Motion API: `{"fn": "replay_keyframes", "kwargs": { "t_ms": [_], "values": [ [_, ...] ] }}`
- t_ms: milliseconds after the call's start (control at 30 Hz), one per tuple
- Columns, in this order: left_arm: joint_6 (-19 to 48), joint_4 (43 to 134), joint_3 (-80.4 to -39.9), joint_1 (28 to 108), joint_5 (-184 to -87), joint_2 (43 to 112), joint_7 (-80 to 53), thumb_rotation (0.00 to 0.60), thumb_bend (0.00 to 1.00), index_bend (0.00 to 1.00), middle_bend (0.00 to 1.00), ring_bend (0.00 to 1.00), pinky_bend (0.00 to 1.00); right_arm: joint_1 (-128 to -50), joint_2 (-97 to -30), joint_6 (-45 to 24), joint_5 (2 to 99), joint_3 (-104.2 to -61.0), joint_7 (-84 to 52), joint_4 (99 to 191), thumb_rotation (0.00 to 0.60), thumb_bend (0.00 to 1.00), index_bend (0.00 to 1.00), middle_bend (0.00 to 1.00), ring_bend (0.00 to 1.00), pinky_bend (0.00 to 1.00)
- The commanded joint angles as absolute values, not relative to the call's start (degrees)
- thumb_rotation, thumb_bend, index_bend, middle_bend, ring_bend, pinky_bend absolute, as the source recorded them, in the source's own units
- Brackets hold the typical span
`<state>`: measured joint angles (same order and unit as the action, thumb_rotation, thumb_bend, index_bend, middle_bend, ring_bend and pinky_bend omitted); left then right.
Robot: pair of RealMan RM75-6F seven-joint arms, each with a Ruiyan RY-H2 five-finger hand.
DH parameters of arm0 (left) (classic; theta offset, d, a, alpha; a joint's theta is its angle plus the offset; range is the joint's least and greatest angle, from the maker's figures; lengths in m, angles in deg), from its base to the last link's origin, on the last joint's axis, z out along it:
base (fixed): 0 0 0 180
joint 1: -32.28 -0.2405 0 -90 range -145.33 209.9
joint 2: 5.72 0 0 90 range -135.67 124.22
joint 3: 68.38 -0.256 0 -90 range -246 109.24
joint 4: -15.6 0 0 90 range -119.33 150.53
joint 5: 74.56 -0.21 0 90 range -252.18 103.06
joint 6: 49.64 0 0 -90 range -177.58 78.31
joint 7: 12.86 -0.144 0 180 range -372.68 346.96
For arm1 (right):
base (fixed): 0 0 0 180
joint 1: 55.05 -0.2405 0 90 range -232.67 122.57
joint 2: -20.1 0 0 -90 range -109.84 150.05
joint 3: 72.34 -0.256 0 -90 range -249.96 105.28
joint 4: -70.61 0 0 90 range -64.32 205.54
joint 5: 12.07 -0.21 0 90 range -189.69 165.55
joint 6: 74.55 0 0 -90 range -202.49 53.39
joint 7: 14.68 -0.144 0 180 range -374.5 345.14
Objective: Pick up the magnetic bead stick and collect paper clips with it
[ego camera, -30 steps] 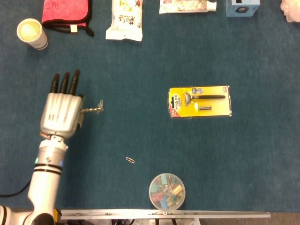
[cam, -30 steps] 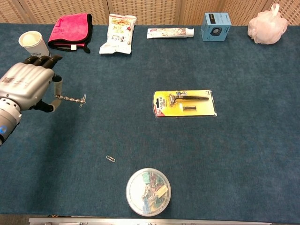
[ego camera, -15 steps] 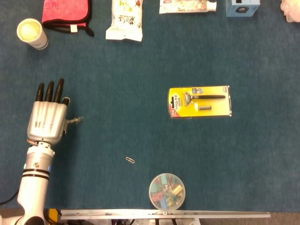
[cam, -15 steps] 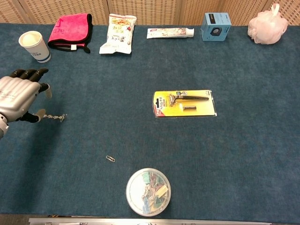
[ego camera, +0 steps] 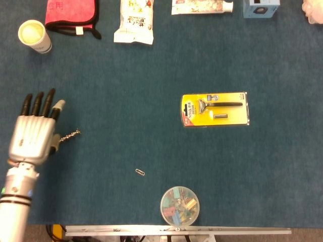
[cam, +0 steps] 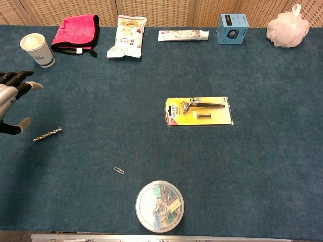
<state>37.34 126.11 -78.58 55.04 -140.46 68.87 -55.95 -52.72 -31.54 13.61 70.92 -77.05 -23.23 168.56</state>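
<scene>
The left robot hand (ego camera: 33, 135) sits at the far left of the dark blue carpeted worktop (ego camera: 151, 75), back plate up, its dark fingers (ego camera: 38, 103) straight and spread, holding nothing. In the chest view only its fingers (cam: 15, 80) and thumb show at the frame edge, parted and empty. The right robot hand shows in neither view.

Just beside the left robot hand's thumb side lies the short silvery magnetic bead stick (cam: 48, 134), flat on the worktop and slanting up to the right; in the chest view a clear gap separates it from the thumb, while the head view (ego camera: 69, 135) leaves the near end too close to the hand to tell whether it touches.

Further toward the middle front lies a single small metal paper clip (ego camera: 140, 172), well apart from the stick. Near the front edge stands a round clear plastic tub of coloured clips (ego camera: 179, 205).

At mid-right is a yellow blister card holding a razor (ego camera: 215, 109). Along the back edge run a white paper cup (ego camera: 34, 36), a folded pink cloth (ego camera: 70, 15), a white snack packet (ego camera: 135, 22), a toothpaste tube (cam: 182, 35), a small blue box (cam: 232, 28) and a white mesh bath puff (cam: 288, 29).
</scene>
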Motion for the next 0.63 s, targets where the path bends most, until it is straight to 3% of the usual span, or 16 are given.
{"fn": "replay_keyframes", "kwargs": {
  "t_ms": [33, 367, 633],
  "values": [
    [39.07, 129.8, -82.22, 51.95, -150.26, 62.72, -50.57, 0.6, 0.37, 0.19, 0.0, 0.0, 0.05, -53.56, -32.37, 12.21, 70.14, -77.02, -21.01, 168.91, 0.6, 0.01, 0.19, 0.18, 0.12, 0.32],
    [43.68, 124.44, -83.87, 45.53, -160.3, 55.11, -33.21, 0.6, 0.37, 0.3, 0.0, 0.0, 0.05, -54.99, -34.27, 9.78, 68.92, -76.75, -15.45, 169.35, 0.6, 0.01, 0.19, 0.18, 0.12, 0.32],
    [41.78, 121.7, -80.09, 44.11, -157.36, 51.84, -24.76, 0.6, 0.37, 0.32, 0.0, 0.0, 0.05, -56.63, -35.08, 6.45, 66.01, -77.33, -13.82, 168.97, 0.6, 0.01, 0.19, 0.18, 0.12, 0.32]
  ]
}}
